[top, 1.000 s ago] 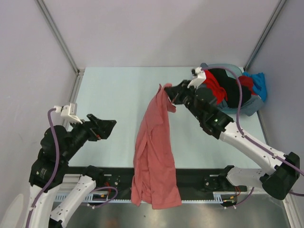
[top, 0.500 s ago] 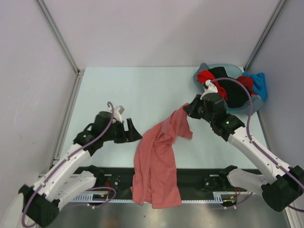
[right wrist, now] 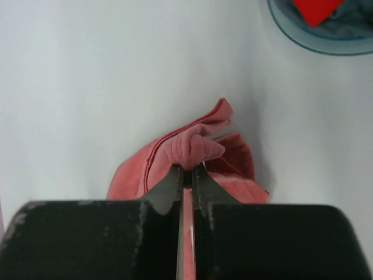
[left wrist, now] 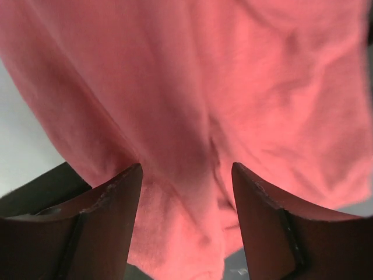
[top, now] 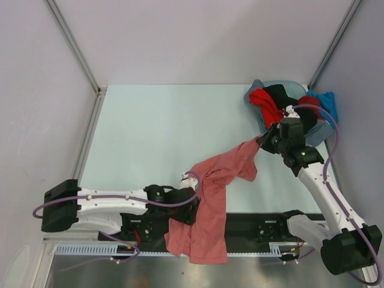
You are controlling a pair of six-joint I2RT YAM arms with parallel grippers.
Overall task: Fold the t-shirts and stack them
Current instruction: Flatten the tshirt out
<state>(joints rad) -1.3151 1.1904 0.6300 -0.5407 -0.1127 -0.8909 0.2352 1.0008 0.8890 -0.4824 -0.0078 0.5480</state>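
Salmon-red shirt [top: 210, 192] strung from near edge toward right edge. Right gripper [right wrist: 186, 170] clamped on bunched corner. Left gripper [left wrist: 185, 169] spread wide against cloth, gripping nothing. Best: close left on single edge layer, then draw apart flat. Other shirts [top: 282, 108] in basin [top: 250, 96], far right corner.

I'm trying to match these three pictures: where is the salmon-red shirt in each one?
Top external: salmon-red shirt runs from the right gripper down over the near edge.
Left wrist: shirt fills the frame beyond the open left gripper.
Right wrist: shirt bunched at centre, pinched shut.
Shared landmark: the pale table.
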